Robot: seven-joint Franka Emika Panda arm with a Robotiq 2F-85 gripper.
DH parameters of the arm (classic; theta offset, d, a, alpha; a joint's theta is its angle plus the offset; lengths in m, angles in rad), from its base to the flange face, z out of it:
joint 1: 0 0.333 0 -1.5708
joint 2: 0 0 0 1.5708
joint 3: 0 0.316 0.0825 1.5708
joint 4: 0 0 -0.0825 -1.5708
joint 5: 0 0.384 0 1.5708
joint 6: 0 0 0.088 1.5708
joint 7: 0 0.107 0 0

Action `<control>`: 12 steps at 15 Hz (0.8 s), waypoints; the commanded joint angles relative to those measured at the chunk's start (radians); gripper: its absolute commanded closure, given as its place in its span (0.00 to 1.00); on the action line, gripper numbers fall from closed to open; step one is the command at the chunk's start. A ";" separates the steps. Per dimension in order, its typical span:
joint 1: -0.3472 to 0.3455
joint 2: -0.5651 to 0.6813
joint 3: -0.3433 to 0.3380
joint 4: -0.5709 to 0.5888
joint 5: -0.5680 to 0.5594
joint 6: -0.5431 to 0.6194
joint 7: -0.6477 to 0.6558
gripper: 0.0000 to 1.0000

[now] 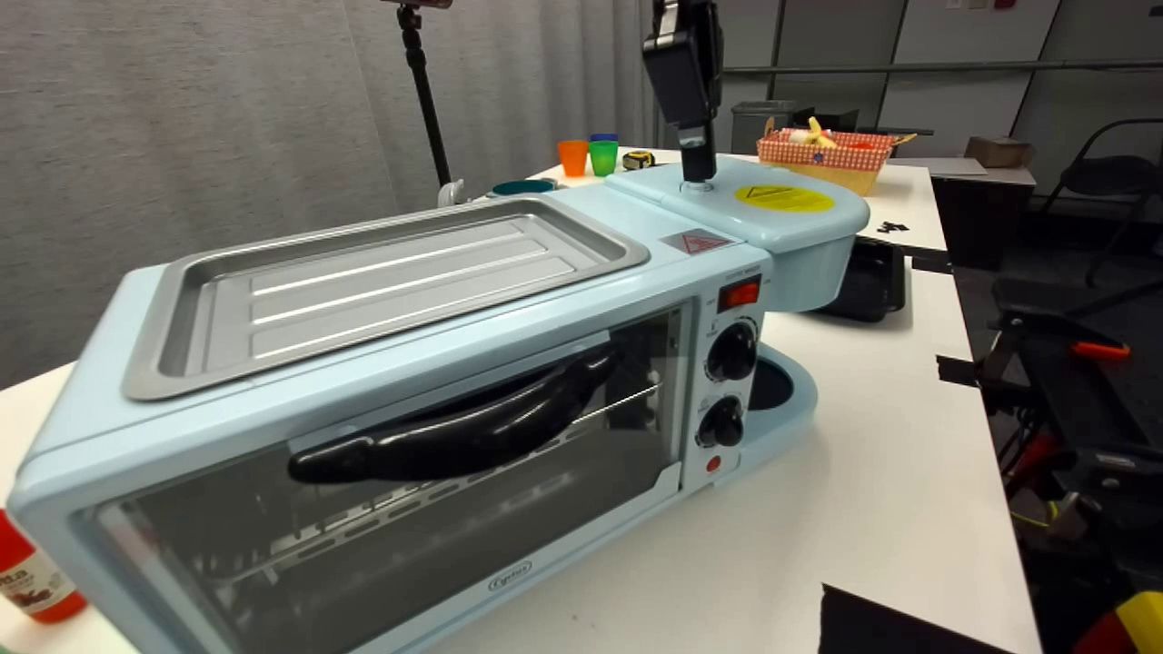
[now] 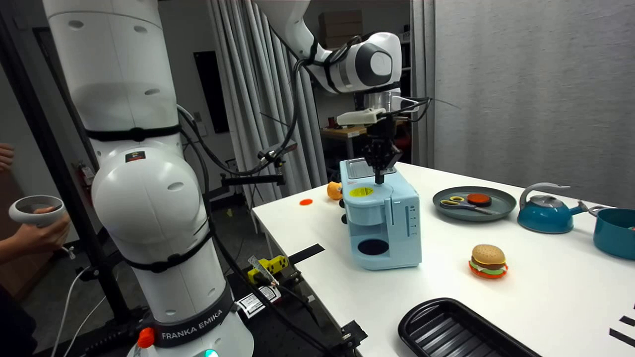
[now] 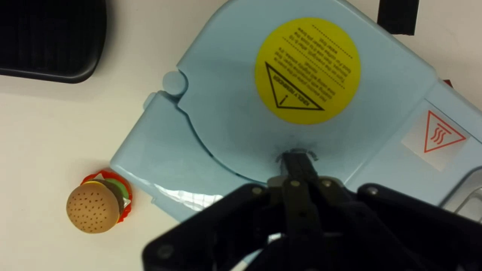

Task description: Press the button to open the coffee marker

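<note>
The coffee marker is the pale blue rounded end section of the appliance, with a yellow round patch on top. It shows in both exterior views and in the wrist view. My gripper points straight down over its lid, in both exterior views and in the wrist view. Its fingers are shut together with nothing between them. The fingertips are at a small round button beside the yellow patch and appear to touch it. The fingers hide most of the button. The lid looks closed.
The oven section with a black handle and metal griddle tray adjoins it. On the table are a toy burger, a black pan, a grey plate with scissors, and a teal kettle.
</note>
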 commanded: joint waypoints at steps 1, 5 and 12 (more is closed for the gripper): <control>0.002 0.016 -0.011 0.002 0.020 0.024 -0.021 1.00; 0.005 0.020 -0.009 -0.014 0.020 0.038 -0.007 1.00; 0.011 0.060 -0.006 -0.099 0.018 0.171 0.021 1.00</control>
